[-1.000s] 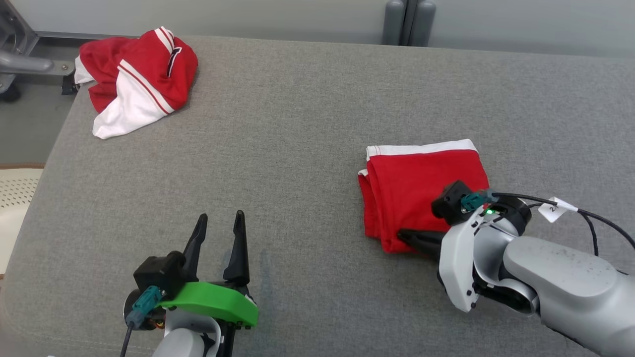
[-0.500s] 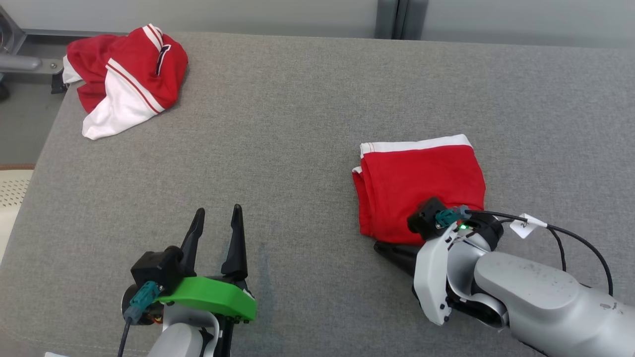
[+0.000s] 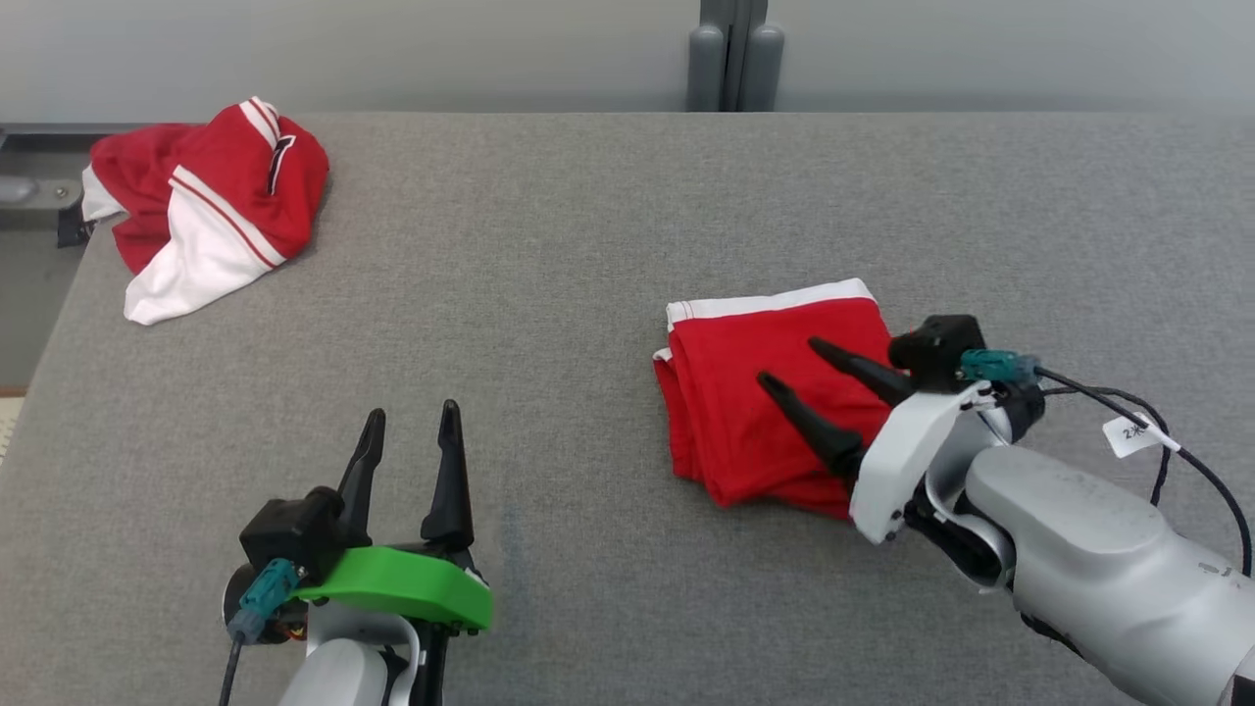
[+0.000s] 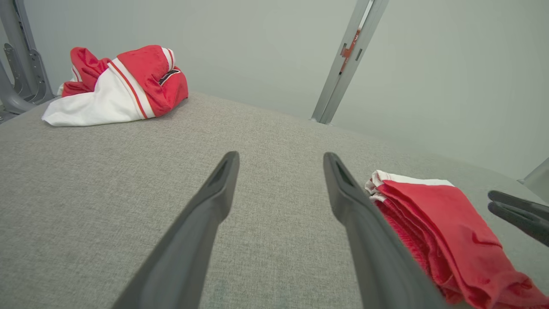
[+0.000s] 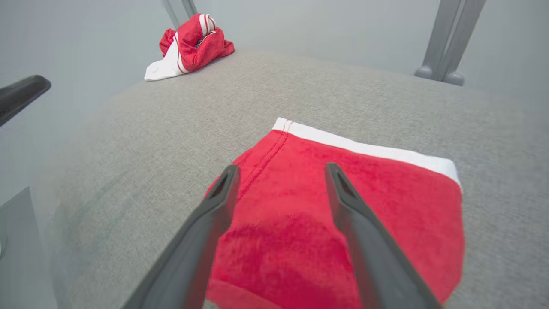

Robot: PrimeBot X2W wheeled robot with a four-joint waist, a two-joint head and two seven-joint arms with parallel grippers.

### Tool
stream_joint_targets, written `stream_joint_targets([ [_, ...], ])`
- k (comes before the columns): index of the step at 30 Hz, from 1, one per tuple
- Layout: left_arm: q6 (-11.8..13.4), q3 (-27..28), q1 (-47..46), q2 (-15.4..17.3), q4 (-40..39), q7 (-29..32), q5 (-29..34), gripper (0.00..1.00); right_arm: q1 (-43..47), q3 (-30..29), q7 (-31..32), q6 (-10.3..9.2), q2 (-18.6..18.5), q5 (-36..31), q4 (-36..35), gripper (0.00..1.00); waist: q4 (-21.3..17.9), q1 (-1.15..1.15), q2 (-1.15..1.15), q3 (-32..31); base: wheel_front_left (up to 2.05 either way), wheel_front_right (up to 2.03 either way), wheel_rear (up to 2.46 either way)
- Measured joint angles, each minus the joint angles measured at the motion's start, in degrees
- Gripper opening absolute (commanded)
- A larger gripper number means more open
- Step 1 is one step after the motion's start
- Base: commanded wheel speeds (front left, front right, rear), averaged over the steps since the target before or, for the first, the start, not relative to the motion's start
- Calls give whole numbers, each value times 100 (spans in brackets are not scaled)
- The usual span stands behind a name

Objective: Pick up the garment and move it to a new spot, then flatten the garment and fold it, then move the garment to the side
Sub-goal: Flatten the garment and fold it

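The folded garment (image 3: pixel 765 402), red with a white band along its far edge, lies flat on the right half of the grey fabric worktop (image 3: pixel 549 245), directly under the robot's right hand (image 3: pixel 788 360). That hand is open and grips nothing: its two dark fingers are spread apart and point up and leftward over the near right part of the fold. From the right wrist view the fingers straddle the red cloth, with the white band beyond their tips and a soft shadow on the fabric below them. From the left wrist view the fingertips look lifted off the cloth rather than pressed into it.

The left hand (image 3: pixel 412 412) is also open and empty. It is low at the near left of the worktop, fingers pointing away from the robot, well apart from the folded garment, which lies off to its right.

A second, crumpled red-and-white garment (image 3: pixel 206 206) sits in a heap at the far left corner of the worktop, well away from both hands. A pair of grey upright posts (image 3: pixel 733 64) stands behind the far edge.
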Motion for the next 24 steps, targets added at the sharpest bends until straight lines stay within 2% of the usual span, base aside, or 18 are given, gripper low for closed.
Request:
stream_joint_targets([
  [3, 2, 146, 18, -48, -15, 0, 152, 100, 169, -892, -23, 0, 162, -258, 252, 100, -128, 0, 0, -77, 0, 0, 0],
  [8, -34, 371, 113, -124, 7, -1, 383, 100, 812, -2642, -27, -1, 432, -1262, 328, 100, -362, 0, 0, -189, 0, 0, 0],
  [14, -85, 605, 320, -187, 54, -2, 659, 100, 1816, -4469, -29, -1, 937, -2519, -201, 100, -571, 0, 0, -337, 0, 0, 0],
  [19, -140, 810, 586, -226, -14, -9, 916, 100, 2661, -5280, -29, -1, 1454, -3365, -831, 100, -677, 0, 0, -457, 0, 0, 0],
  [24, -203, 959, 848, -263, -94, -9, 1031, 100, 3184, -5662, -29, -1, 1884, -3811, -1294, 100, -720, 0, 0, -532, 0, 0, 0],
])
